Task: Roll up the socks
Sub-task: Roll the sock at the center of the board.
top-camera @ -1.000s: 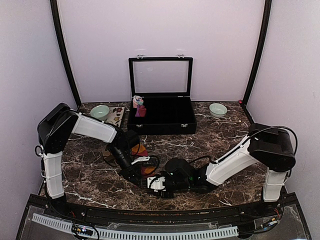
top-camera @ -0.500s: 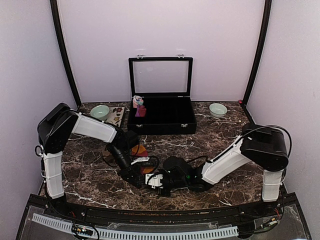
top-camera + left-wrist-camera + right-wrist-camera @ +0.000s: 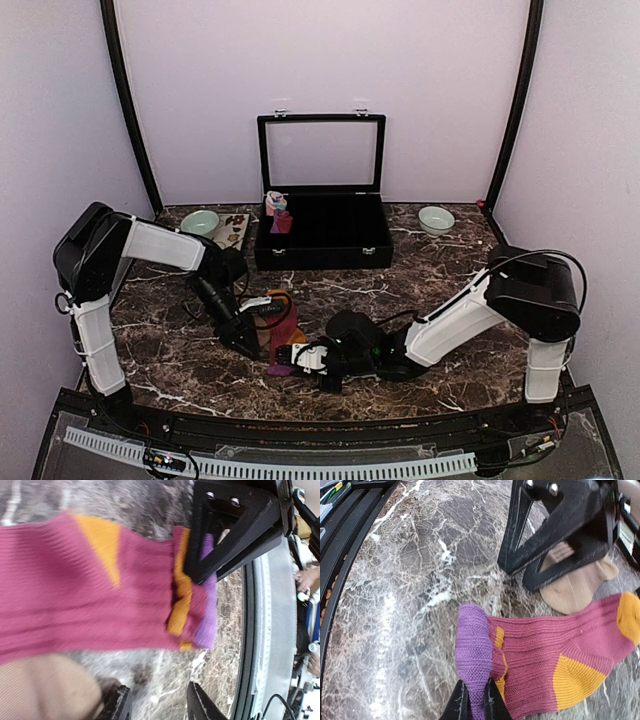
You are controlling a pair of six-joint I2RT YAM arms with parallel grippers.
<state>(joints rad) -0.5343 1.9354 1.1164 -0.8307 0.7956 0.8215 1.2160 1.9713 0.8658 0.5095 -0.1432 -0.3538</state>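
Where the top external view looks down on the dark brown marbled table top [image 3: 450,275], the red-maroon sock [image 3: 283,332] of ribbed fabric, with orange patches and a purple-and-orange striped cuff, is seen laid flat near the front edge, between the two arms. The left gripper [image 3: 260,315] is held low at its left side, and the right gripper [image 3: 288,360] is set at its near end. A black case with a raised glass lid [image 3: 320,235] is placed at the back, with a pink and light-blue rolled bundle [image 3: 277,206] in its left end. A pale green bowl [image 3: 200,222] is set to the left of it and a second pale green bowl [image 3: 436,219] to the right.

From the left wrist, the left gripper's jaws are shown well apart over bare marble, with nothing held between them. The red-maroon sock [image 3: 75,595] is spread just ahead, its cuff [image 3: 192,615] met by the black fingers of the right gripper [image 3: 200,575]. A tan-brown sock [image 3: 40,690] of ribbed fabric is glimpsed (blurred) at the lower left.

From the right wrist, the right gripper [image 3: 474,702] is seen closed, the purple end of the cuff [image 3: 472,650] being pinched between its fingertips. The foot is laid out flat to the right. Beyond it the left gripper [image 3: 520,577] is seen parted, and the tan-brown sock [image 3: 575,587] is partly covered by it, just beside the red-maroon one.
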